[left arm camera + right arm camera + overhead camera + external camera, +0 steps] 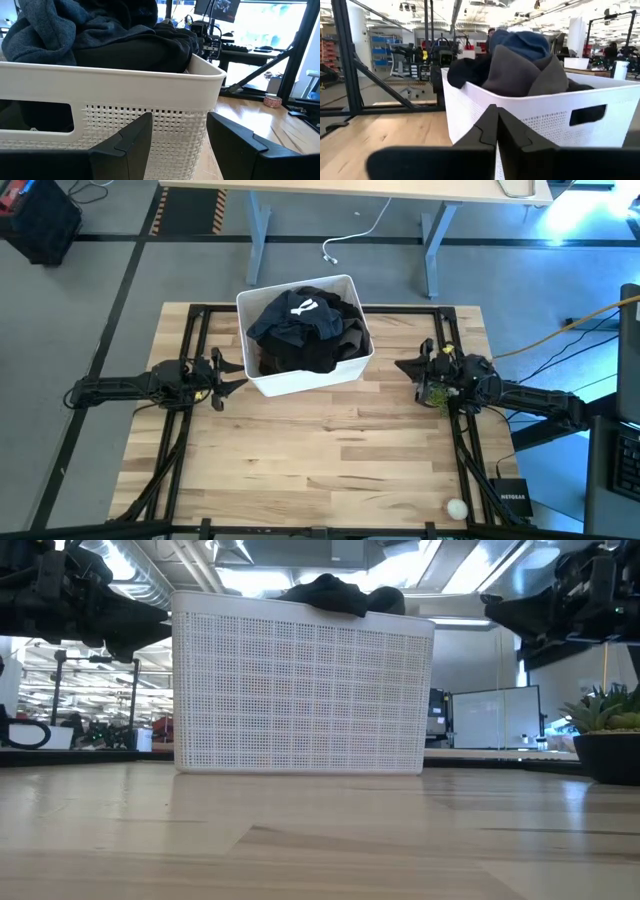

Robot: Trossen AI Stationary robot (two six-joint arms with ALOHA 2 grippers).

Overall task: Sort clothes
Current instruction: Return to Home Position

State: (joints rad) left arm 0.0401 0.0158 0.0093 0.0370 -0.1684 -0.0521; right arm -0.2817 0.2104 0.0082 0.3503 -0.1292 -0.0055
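Observation:
The clothes (305,328) are piled in a white perforated plastic bin (262,383) at the table's far middle. A navy garment with a white mark (303,307) lies on top, over black and dark olive-brown ones. They also show in the left wrist view (100,35), the right wrist view (520,62) and above the bin's rim in the low view (335,595). My left gripper (232,373) is open and empty just left of the bin. My right gripper (402,366) is shut and empty to the right of the bin.
A small green spiky plant in a dark pot (436,394) stands under my right arm and shows at the right of the low view (605,735). A small white ball (457,508) lies near the table's near right corner. Bare wood lies in front of the bin.

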